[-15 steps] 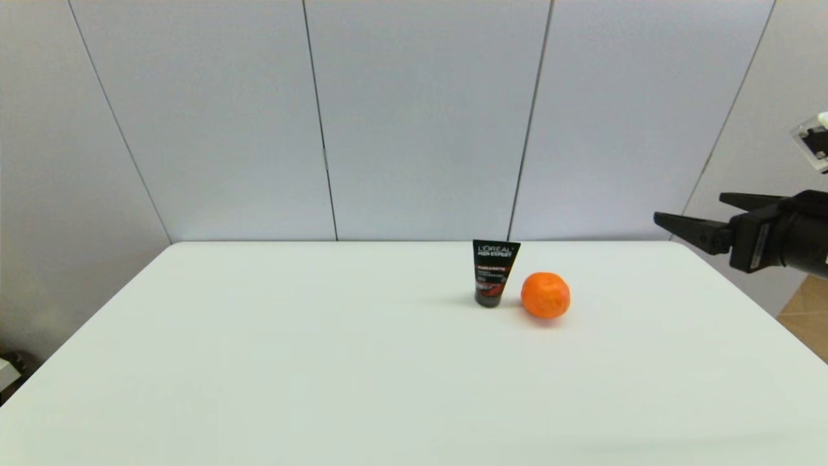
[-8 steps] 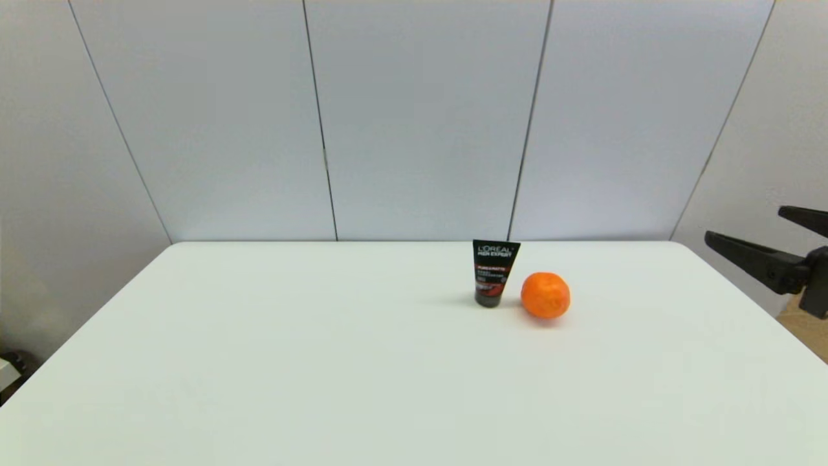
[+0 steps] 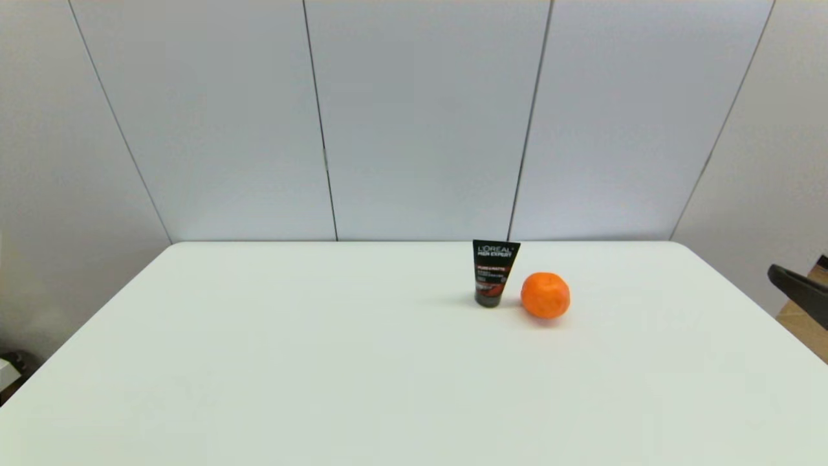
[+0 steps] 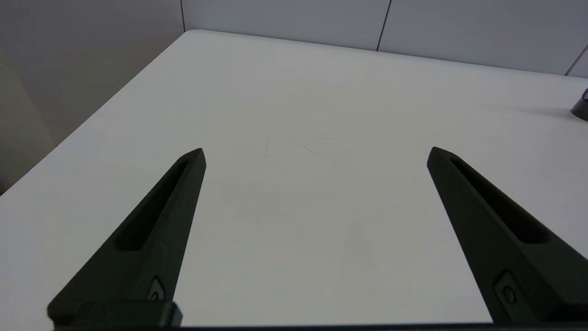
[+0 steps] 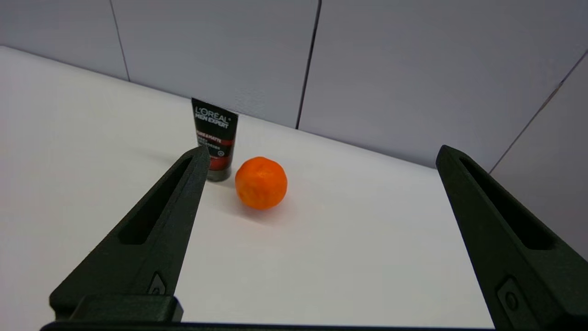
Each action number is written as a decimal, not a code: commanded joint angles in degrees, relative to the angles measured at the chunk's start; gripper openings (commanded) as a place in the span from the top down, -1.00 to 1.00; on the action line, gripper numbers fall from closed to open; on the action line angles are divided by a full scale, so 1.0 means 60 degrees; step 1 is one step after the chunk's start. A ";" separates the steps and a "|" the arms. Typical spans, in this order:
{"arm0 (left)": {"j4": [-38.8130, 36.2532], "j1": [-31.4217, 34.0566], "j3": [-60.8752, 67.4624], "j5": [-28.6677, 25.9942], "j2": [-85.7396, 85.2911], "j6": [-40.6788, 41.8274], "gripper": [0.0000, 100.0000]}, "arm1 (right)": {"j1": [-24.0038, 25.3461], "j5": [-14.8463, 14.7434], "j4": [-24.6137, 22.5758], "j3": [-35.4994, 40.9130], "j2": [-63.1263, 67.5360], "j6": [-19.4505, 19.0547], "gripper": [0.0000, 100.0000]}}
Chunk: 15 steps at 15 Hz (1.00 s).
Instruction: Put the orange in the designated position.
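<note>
**Orange rests on the table beside the tube; both grippers spread wide and empty**

Orange (image 3: 545, 295) sits on the white table (image 3: 323, 375), toward your far right side, just to the right of the upright black L'Oreal tube (image 3: 495, 272). From the head view you cannot tell for sure whether the two touch; the right wrist view shows a thin gap between them.

Your right gripper (image 5: 321, 154) is off the table's right edge, pointed across the tabletop at the orange from well away. Its fingers (image 5: 151, 230) are spread wide with nothing between them. In the head view you see only one dark fingertip of it at the right border, the rest cut off.

Your left gripper (image 4: 316, 154) hangs above the near left part of the table, pointed level over bare surface, fingers (image 4: 147, 230) equally wide apart and empty. It does not appear in the head view. In its own wrist view, only the tube's dark base shows at the border, and the orange is outside that view.

No mark or outline on the tabletop shows you the designated position.
</note>
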 commanded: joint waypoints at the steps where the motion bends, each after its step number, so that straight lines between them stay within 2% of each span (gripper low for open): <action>1: -0.0003 -0.0008 0.0000 0.0009 0.0012 -0.0006 -1.00 | 0.0045 0.0045 -0.0008 0.0692 -0.1563 -0.0048 -1.00; 15: -0.0003 0.0007 0.0000 0.0009 0.0012 -0.0006 -1.00 | 0.0118 0.0015 -0.0008 0.2772 -0.4683 -0.0092 -1.00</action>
